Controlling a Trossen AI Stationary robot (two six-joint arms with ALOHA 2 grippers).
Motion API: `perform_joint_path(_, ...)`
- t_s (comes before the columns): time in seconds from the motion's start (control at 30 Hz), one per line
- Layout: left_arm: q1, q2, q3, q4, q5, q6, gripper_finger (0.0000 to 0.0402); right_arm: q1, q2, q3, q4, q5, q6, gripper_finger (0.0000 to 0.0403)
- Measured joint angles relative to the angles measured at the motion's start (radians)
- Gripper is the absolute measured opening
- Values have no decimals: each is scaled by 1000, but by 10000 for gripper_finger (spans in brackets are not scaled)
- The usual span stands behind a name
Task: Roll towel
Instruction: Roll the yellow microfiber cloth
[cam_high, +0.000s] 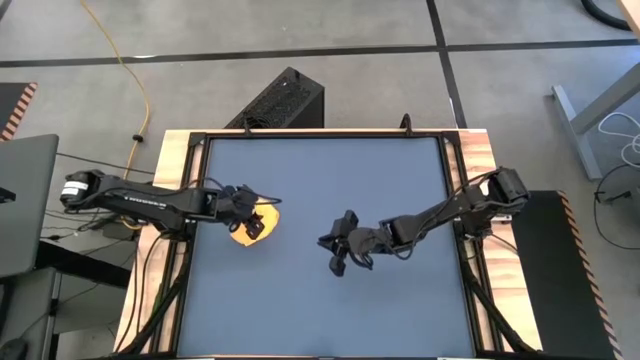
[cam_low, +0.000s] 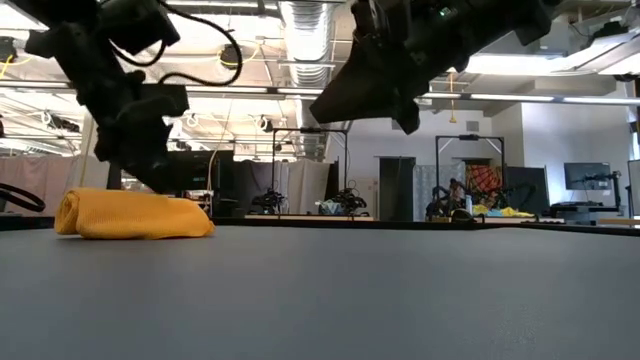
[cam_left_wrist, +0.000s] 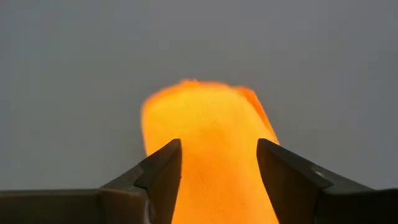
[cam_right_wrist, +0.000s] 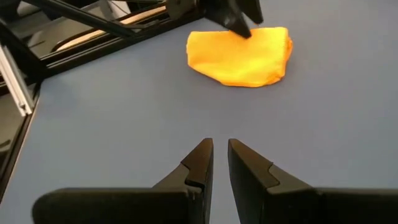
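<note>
Yellow, the rolled towel (cam_high: 250, 224) is at left of centre on the bench (cam_high: 320, 300) under the left hand (cam_high: 262, 207), fingers parted above it. The right hand (cam_high: 338, 254) is held narrowly parted and empty at centre.

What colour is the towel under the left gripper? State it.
Bright yellow-orange, plain with no pattern; the towel shows best in the right wrist view.
</note>
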Motion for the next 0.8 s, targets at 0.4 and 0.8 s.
perform_joint_path(0.4, 1, 38, 83, -62, 98, 73, 282, -2, -1, 1, 1, -2, -30, 78)
perform_joint_path(0.8, 1, 63, 153, -280, 36, 15, 279, -3, -2, 1, 1, -31, -46, 78)
